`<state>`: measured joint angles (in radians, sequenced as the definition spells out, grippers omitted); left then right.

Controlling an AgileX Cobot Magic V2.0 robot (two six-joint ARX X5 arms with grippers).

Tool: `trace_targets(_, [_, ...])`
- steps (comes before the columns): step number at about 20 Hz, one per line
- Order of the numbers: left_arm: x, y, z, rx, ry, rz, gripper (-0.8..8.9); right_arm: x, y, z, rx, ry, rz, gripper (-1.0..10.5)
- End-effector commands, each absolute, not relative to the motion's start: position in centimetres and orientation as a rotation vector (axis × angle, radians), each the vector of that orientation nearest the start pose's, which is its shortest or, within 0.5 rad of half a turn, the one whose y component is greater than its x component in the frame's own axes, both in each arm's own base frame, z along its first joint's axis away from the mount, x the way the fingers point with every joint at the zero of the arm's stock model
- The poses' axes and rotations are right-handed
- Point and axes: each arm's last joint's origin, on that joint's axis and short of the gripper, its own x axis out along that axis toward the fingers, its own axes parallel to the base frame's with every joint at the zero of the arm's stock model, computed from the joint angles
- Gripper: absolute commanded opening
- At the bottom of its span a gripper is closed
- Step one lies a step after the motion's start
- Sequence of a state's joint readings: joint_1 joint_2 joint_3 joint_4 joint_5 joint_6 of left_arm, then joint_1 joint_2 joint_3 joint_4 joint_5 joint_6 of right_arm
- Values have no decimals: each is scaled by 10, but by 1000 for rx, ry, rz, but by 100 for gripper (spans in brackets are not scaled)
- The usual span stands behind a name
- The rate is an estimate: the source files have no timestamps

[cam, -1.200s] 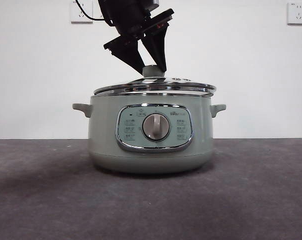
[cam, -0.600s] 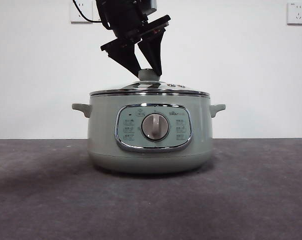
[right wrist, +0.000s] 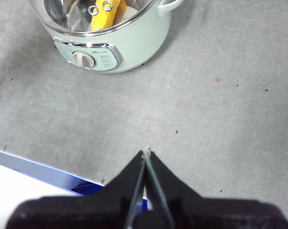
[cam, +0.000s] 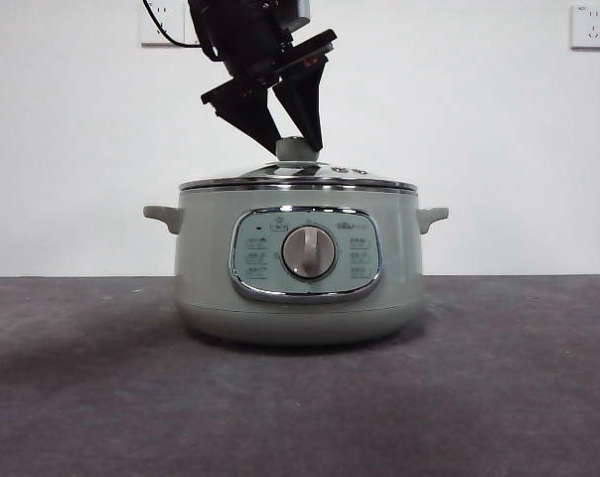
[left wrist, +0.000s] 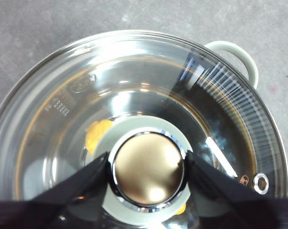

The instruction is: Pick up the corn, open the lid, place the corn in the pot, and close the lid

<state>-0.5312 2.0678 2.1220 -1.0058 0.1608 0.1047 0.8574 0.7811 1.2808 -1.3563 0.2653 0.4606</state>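
Note:
The pale green pot [cam: 206, 283] stands mid-table with its dial panel facing the front camera. The glass lid [cam: 300, 180] rests flat on the pot's rim. My left gripper [cam: 296, 147] comes down from above, its jaws pressed against both sides of the lid's knob [left wrist: 147, 169]. Through the glass, the yellow corn [left wrist: 98, 133] lies inside the pot, mostly hidden under the knob. It also shows in the right wrist view as the corn [right wrist: 103, 14] in the pot [right wrist: 134, 43]. My right gripper [right wrist: 146, 153] hangs shut and empty over bare table, well away from the pot.
The grey table [cam: 499, 397] spreads around the pot. A side handle [left wrist: 239, 55] sticks out from the pot. A white and blue edge [right wrist: 34, 171] lies near my right gripper. Wall sockets [cam: 590, 25] sit high on the white back wall.
One second ago the lid hung slightly raised and tilted over the pot. It has come down and now sits level on the rim. The left gripper moved down with it.

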Motion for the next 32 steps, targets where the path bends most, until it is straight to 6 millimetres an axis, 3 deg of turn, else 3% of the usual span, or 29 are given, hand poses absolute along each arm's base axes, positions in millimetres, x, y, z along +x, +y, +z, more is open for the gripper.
trace_targets(1, [385, -230, 312, 284, 994, -684, 473, 58, 56, 383, -47, 858, 354, -3])
trace_targets(4, [382, -227, 323, 277, 958, -682, 472, 58, 56, 383, -48, 857, 354, -3])
trace_targets(6, [375, -223, 342, 255, 897, -676, 472, 58, 56, 383, -48, 857, 354, -3])
trace_targets(11, [334, -197, 410, 219, 730, -677, 459, 58, 56, 383, -47, 858, 354, -3])
trace_targets(12, [323, -191, 423, 216, 706, -679, 408, 58, 56, 383, -47, 857, 353, -3])
trace_targets(13, [309, -183, 437, 212, 685, -680, 290, 58, 56, 383, -47, 857, 353, -2])
trace_targets(15, [275, -164, 462, 213, 660, -684, -27, 59, 56, 383, -48, 858, 352, -2])
trace_targets(17, [242, -145, 481, 218, 656, -686, -4, 59, 56, 383, -49, 859, 352, -2])
trace_targets(21, [191, -115, 504, 195, 635, -680, -4, 59, 56, 383, -48, 859, 352, -1])
trace_targets(24, [168, -102, 517, 180, 572, -681, -4, 59, 56, 383, -48, 859, 352, -1])
trace_targets(31, [163, -99, 519, 181, 557, -683, -4, 59, 56, 383, -48, 859, 352, -1])
trace_targets(32, [165, -99, 519, 284, 525, -685, -3, 59, 56, 383, -48, 859, 352, -1])
